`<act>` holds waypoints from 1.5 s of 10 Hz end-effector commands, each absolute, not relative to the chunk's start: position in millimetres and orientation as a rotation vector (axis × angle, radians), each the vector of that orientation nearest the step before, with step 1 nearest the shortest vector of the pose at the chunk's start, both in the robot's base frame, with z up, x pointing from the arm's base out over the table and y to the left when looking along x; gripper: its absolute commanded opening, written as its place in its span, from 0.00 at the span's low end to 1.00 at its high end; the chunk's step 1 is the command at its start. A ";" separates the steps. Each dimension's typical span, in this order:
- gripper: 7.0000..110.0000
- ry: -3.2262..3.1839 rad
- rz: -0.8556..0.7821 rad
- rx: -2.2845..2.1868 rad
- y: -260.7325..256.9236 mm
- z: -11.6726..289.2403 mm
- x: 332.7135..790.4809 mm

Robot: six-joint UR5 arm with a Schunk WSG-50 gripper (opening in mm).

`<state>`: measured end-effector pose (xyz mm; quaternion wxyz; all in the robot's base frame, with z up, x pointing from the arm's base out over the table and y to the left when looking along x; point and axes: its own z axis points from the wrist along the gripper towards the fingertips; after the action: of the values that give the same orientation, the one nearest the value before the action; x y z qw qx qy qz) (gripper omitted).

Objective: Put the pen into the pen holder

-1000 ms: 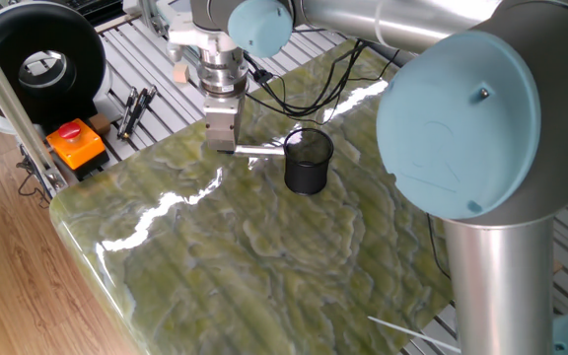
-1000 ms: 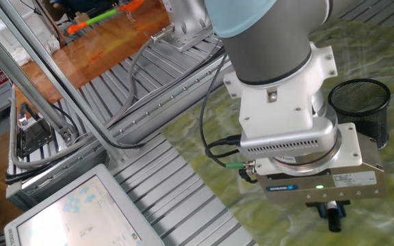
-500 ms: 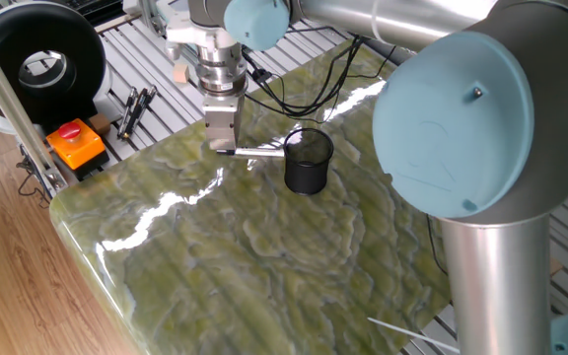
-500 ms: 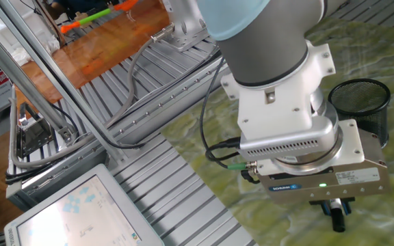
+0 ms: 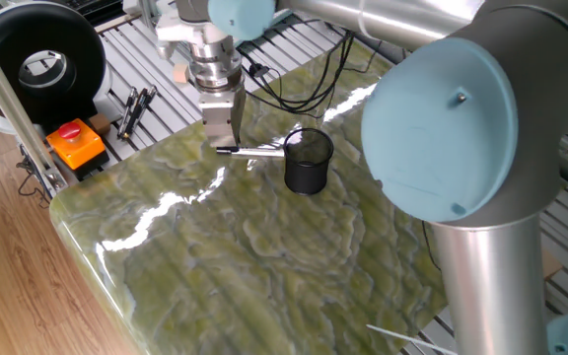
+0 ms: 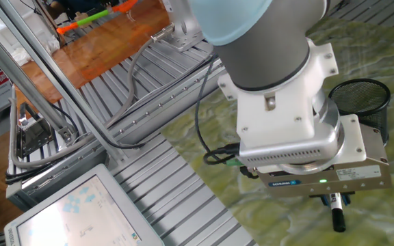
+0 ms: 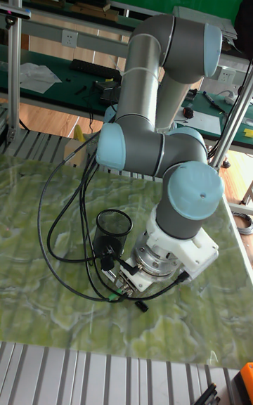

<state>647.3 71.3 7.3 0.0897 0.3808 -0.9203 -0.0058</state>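
Pen (image 5: 251, 151) now lifted slightly off the desk (image 5: 264, 247), horizontal, white barrel clamped in the fingers (image 5: 227, 148). Holder (image 5: 308, 161) just beside its tip; cables (image 5: 294, 94) behind.

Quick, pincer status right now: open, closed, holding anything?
Pincer: closed on the pen, held horizontally just above the table, beside the pen holder.

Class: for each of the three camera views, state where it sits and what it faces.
One fixed view: high off a table corner, looking down at the gripper, pen and pen holder; a large arm joint fills the right.
The other fixed view: close beside the wrist, looking down; the holder is behind.
Tall fixed view: across the table, whole arm.
All show the holder.
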 end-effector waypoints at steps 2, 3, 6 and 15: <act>0.15 -2.672 0.069 1.068 67.9 9.9 646.8; 0.15 -2.649 0.088 1.057 67.2 9.9 645.4; 0.15 -2.574 0.172 1.047 58.4 8.4 644.6; 0.15 -2.414 0.218 0.958 50.7 6.5 622.3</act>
<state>618.2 45.4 12.3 0.2602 0.3620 -0.8922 0.0727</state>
